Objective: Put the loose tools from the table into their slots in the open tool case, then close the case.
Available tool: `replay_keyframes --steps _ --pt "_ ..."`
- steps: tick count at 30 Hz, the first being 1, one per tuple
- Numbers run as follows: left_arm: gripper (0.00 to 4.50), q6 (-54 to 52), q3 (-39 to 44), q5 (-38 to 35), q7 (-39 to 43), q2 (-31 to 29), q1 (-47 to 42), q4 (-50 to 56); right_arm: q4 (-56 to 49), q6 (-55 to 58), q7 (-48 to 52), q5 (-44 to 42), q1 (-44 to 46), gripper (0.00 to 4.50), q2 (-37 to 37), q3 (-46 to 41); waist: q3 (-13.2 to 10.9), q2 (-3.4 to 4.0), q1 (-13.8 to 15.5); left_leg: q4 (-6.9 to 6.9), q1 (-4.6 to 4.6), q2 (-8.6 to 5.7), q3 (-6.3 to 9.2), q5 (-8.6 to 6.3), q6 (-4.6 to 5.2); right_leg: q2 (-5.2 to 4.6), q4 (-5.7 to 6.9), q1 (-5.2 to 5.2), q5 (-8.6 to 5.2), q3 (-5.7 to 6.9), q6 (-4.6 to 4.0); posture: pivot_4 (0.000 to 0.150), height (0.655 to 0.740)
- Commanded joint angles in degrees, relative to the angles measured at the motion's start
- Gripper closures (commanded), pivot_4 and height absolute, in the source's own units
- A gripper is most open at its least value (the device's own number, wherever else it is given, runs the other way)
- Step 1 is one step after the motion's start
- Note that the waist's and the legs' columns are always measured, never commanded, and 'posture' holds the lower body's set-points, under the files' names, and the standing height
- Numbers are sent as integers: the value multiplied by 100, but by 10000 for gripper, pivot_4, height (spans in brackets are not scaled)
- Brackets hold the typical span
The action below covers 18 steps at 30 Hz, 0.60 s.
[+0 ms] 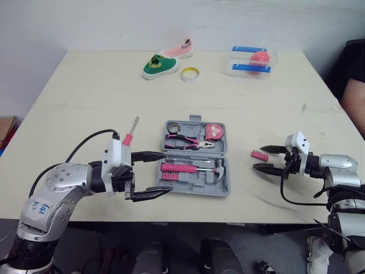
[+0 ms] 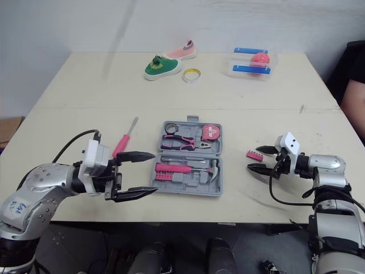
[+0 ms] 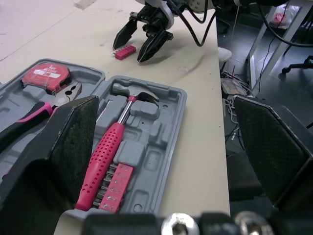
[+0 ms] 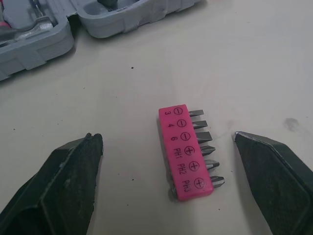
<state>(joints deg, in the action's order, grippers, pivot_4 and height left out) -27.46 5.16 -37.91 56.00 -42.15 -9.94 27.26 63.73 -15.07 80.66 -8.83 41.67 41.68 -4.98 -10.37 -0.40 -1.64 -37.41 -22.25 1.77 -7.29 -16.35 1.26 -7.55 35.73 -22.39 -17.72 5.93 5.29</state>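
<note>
Lower left, the left gripper gapes wide and empty beside the open tool case; at right, the right gripper, equally spread, flanks the pink bit holder, seemingly without touching it.

Both head eyes look forward and down over the whole table, while the wrist cameras face each other low and close, sharing case and bit holder.

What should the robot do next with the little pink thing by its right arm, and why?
Probably ease the right end effector forward and close it on the pink bit holder. The holder lies loose on the table, outside the open tool case, and the end effector's open fingers sit either side of it, not yet touching.
</note>
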Motion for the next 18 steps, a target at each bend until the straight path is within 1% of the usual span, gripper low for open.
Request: replay_keyframes --steps 1,3,6,7,13,15,17,18 --pt "0 2 104 -105 36 -73 -33 203 171 -207 -141 174 -91 8596 81 21 0 0 0 0 0 0 0 0 0 0 0 0 0 0 0 1500 7400" --pt "0 -16 108 -114 38 -89 -34 219 216 -298 -187 186 -110 18156 85 14 0 0 2 1 0 0 1 0 -1 0 -1 0 0 0 0 1500 7400" --pt "0 -61 115 -154 50 -115 -45 230 262 -310 -240 167 -87 34833 67 -17 0 0 1 1 0 0 3 0 -1 0 -2 2 0 -1 0 1500 7400" --pt "0 -79 107 -167 73 -128 -52 230 265 -347 -257 160 -85 37161 61 -28 0 0 1 -1 1 0 3 0 -1 0 -3 4 0 -1 0 1500 7400" --pt "0 -76 80 -158 104 -89 -103 231 129 -569 -207 33 -60 37102 85 -135 0 0 1 -3 1 0 5 0 -1 0 -1 5 0 -2 0 1500 7400" --pt "0 47 122 -105 125 -45 -134 170 -499 -240 39 -203 -33 37102 110 -172 0 0 1 -3 0 0 5 0 -1 0 -1 5 0 -2 0 1500 7400" --pt "0 216 203 -53 191 -22 -191 9 -1691 470 373 -446 -242 37102 190 -47 -2 3 5 -2 -3 0 5 0 -1 -2 0 1 0 -4 0 1500 7400" --pt "0 264 234 -57 238 -23 -215 -80 -2451 1043 397 -567 -402 37102 256 35 -3 5 4 -1 -6 1 6 0 -1 -1 1 -3 0 -6 0 1500 7400"
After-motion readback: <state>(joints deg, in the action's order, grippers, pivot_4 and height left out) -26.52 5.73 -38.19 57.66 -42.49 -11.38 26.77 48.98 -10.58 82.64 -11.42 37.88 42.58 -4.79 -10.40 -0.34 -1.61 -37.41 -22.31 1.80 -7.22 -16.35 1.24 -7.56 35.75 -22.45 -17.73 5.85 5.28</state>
